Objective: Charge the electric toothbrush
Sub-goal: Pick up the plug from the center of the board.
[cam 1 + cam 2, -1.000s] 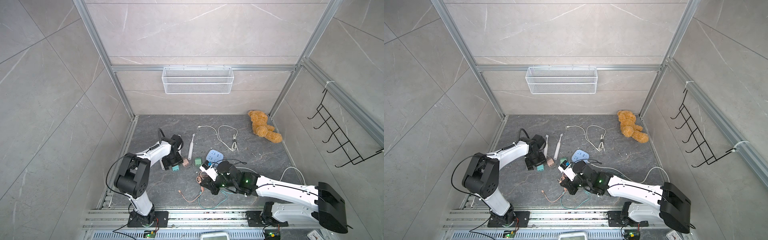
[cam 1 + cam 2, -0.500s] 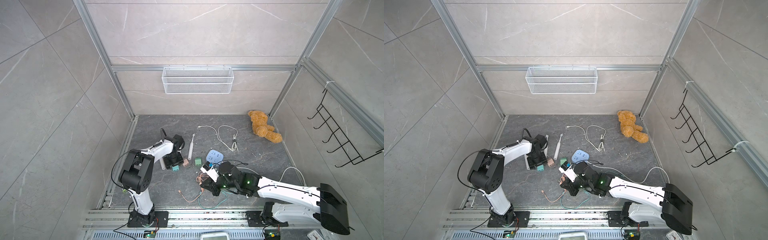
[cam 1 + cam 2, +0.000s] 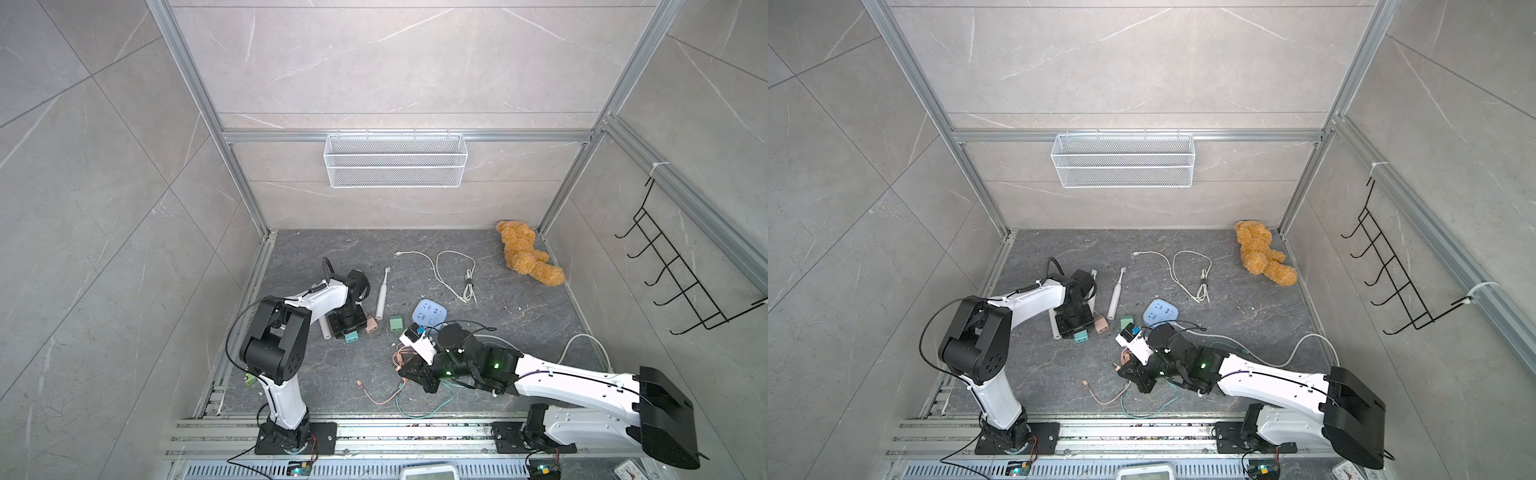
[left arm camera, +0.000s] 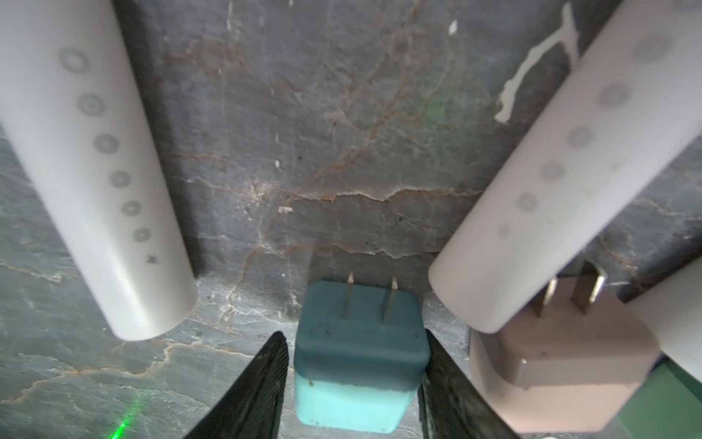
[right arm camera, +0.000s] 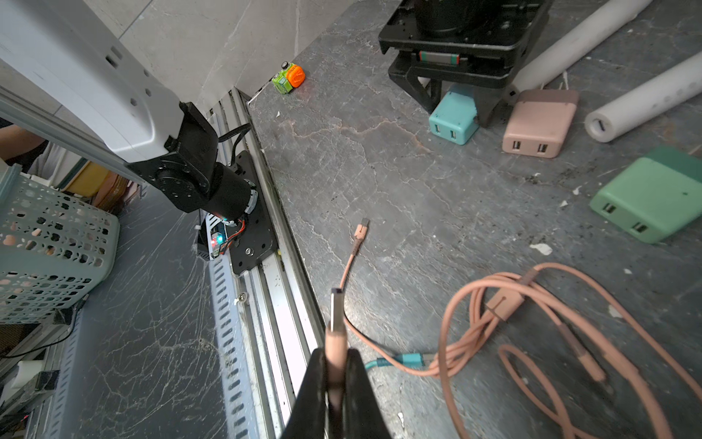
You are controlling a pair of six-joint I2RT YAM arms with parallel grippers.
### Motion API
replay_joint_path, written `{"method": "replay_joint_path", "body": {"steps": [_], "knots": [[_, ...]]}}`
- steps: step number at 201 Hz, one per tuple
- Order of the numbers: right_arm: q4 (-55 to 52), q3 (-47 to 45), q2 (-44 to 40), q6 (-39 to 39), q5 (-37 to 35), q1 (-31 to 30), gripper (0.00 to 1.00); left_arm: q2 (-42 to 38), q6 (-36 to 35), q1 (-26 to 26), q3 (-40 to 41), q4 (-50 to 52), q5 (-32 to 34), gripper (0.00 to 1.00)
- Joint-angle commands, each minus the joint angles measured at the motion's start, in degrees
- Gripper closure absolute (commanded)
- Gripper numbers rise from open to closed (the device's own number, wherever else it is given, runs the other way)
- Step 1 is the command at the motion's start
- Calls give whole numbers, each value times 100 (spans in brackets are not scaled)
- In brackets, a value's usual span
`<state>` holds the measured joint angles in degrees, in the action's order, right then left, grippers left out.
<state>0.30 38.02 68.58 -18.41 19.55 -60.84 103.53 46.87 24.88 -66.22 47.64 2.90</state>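
Three white electric toothbrushes lie on the dark floor: one (image 3: 381, 295) is in the open, and the other (image 3: 324, 328) two are partly under my left arm. My left gripper (image 4: 353, 334) is open and straddles a teal charger adapter (image 4: 359, 342) that lies prongs forward. One finger touches the adapter and the other stands a sliver off. A pink adapter (image 4: 562, 372) lies right beside it. My right gripper (image 5: 336, 351) is shut on the USB plug (image 5: 336, 315) of a pink cable (image 5: 532, 304), and it holds the plug above the floor near the front rail.
A green adapter (image 3: 395, 323) and a blue power strip (image 3: 429, 311) lie between the arms. A teal cable (image 5: 406, 359) runs under the pink coil. Farther back are a white cable (image 3: 453, 270) and a teddy bear (image 3: 525, 257). A wire basket (image 3: 395, 160) hangs on the back wall.
My left arm's elbow has shifted slightly while its gripper stays low over the teal adapter. The right arm has held still with the pink plug.
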Motion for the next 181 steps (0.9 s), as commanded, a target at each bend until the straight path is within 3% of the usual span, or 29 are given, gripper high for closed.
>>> {"method": "replay_joint_path", "body": {"steps": [1, 101, 116, 148, 181], "knots": [[149, -47, 58, -86, 109, -55, 100, 1, -18, 30, 105, 12, -25, 44], [207, 8, 33, -127, 219, -67, 100, -294, -24, 90, 319, -88, -104, 64], [215, 29, 28, -136, 281, -69, 100, -408, -16, 117, 371, -77, -149, 71], [327, -1, -87, -124, 522, -72, 100, -880, -3, 139, 484, -78, -413, 100], [706, -132, -355, -137, 971, -66, 100, -1836, 8, 138, 551, -153, -778, 100]]}}
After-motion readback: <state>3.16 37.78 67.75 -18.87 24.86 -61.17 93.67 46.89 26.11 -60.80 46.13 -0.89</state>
